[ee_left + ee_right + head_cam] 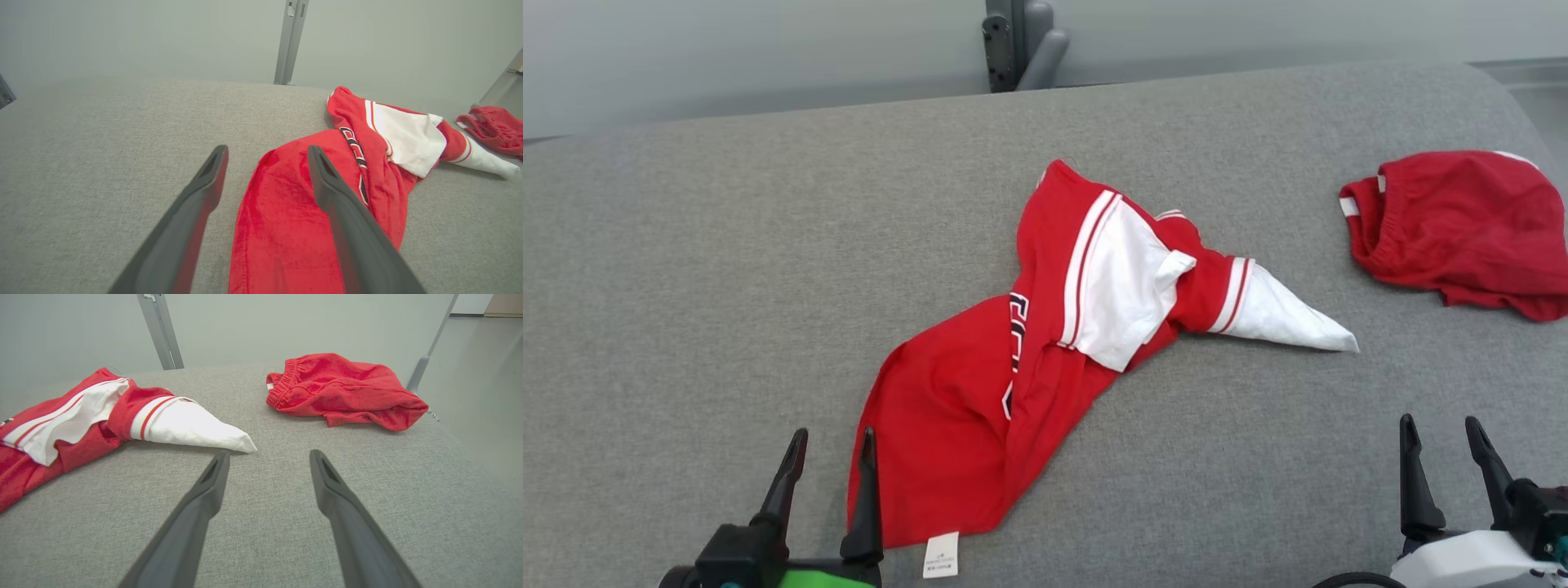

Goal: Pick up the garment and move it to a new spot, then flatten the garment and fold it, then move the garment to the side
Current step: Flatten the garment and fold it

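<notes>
The garment (pixel 980 384), a red and white shirt, lies crumpled in the middle of the frame on the grey padded worktop (pixel 686 286). It is twisted at the sleeves, one white sleeve trailing toward the right. It looks neither flattened nor folded, so most of the task seems left; whether this is already its new spot cannot be told. At lower left the left gripper (pixel 834 437) has its jaws spread and empty, beside the shirt's hem. At lower right the right gripper (pixel 1440 425) is likewise wide apart, over bare cloth. The chest lettering is buried in a crease and unreadable. The red shorts (pixel 1462 229) at upper right are cut off by the frame edge.
</notes>
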Motion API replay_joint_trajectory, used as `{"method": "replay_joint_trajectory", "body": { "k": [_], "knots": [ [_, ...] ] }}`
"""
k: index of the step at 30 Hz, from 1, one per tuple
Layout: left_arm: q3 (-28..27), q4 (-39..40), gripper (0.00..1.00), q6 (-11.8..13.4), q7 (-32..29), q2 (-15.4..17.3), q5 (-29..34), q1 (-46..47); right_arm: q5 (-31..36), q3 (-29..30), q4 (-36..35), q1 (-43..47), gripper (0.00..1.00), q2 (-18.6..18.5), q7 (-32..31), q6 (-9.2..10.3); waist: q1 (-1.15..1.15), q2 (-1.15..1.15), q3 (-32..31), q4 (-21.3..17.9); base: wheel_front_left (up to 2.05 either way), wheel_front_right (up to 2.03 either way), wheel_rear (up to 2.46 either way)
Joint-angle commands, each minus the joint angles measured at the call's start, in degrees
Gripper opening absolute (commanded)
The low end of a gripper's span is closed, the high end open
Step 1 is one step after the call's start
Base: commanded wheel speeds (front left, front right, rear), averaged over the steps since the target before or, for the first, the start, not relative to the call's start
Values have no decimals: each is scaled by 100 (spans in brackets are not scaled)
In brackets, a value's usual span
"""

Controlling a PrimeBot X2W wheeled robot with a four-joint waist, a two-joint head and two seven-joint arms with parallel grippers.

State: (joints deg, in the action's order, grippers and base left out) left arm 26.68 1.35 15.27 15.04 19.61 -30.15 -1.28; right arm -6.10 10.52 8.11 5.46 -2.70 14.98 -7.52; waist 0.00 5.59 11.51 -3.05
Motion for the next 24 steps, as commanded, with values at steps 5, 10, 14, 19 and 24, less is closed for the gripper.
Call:
{"method": "replay_joint_trajectory", "body": {
  "k": [5,10,14,19,24],
  "knots": [
    [-854,-146,100,-538,14,-548,734,-873,34,65,154,348,100,-19,9,7,0,-1,-687,651,0,0,0],
    [-1550,-387,100,-1099,15,-990,1216,-1362,-38,66,266,461,100,-18,8,7,0,-1,-839,747,0,0,0],
    [-1982,-488,100,-1511,15,-1240,1562,-1608,-76,55,314,497,100,-19,8,7,0,-1,-896,773,0,0,0],
    [-2339,-605,100,-1896,15,-1448,1863,-1646,-53,29,343,480,100,-19,8,7,0,-1,-911,764,0,0,0],
    [-2527,-682,100,-2088,15,-1565,2023,-1524,-51,-37,349,408,100,-19,8,7,0,-1,-880,738,0,0,0]
  ]
}}
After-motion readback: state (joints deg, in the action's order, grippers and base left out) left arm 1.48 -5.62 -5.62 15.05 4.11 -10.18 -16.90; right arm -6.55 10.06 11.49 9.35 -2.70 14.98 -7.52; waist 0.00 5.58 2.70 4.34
